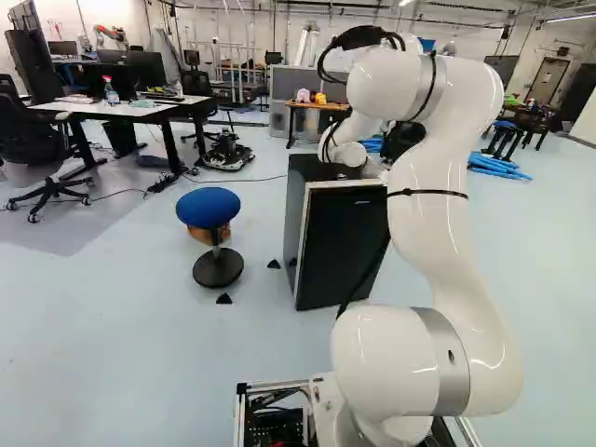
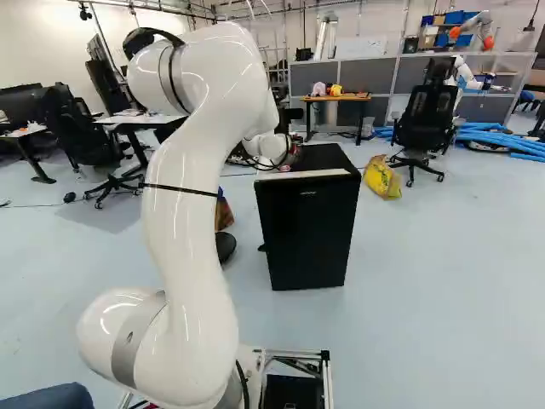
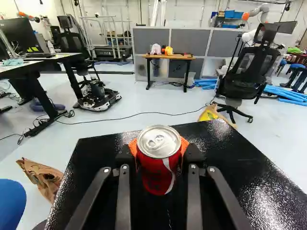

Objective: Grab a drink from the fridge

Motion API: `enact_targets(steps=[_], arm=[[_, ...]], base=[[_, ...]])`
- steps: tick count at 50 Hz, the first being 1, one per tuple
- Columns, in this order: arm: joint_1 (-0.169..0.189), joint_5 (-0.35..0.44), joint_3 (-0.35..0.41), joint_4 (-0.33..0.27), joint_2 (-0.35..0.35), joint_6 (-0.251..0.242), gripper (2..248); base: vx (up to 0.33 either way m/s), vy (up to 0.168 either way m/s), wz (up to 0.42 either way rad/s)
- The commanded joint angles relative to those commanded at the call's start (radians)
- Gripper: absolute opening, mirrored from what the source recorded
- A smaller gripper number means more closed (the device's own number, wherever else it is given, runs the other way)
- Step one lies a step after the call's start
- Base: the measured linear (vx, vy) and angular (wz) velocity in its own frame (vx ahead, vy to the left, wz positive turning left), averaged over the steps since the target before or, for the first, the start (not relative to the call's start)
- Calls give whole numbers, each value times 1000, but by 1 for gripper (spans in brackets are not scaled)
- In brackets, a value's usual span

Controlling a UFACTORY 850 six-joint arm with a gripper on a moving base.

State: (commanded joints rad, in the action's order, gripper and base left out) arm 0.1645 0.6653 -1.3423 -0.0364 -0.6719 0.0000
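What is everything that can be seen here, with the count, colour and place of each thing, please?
Can: one, red, between the gripper's pads, at the fridge's top
Fridge: one, black, ahead of the arm
Stool: one, blue seat, beside the fridge
Brown bag: one, floor by the stool
Yellow bag: one, floor near a chair
Office chairs: several, black, around the room
Desks: several, white tops, left base view's left
Table: one, wooden top, before the partitions
Partitions: several, grey, at the back
Tubes: several, blue, floor behind
Another robot: at least one, white and orange, background
Arm: one, white
Gripper: one, black, orange pads
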Motion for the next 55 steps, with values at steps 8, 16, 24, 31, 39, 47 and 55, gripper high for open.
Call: enact_targets(steps=[8,16,24,31,39,47,55], arm=[[0,0,0,0,0,0,100],[0,0,3,0,2,0,100],[-2,2,12,0,9,0,100],[-3,4,27,1,20,0,100],[-7,8,50,1,38,0,100],[-10,13,80,2,60,0,100],[-15,19,117,3,89,0,100]], base=[[0,0,0],[0,0,0],[0,0,0],[0,0,0],[0,0,0],[0,0,0],[0,0,0]])
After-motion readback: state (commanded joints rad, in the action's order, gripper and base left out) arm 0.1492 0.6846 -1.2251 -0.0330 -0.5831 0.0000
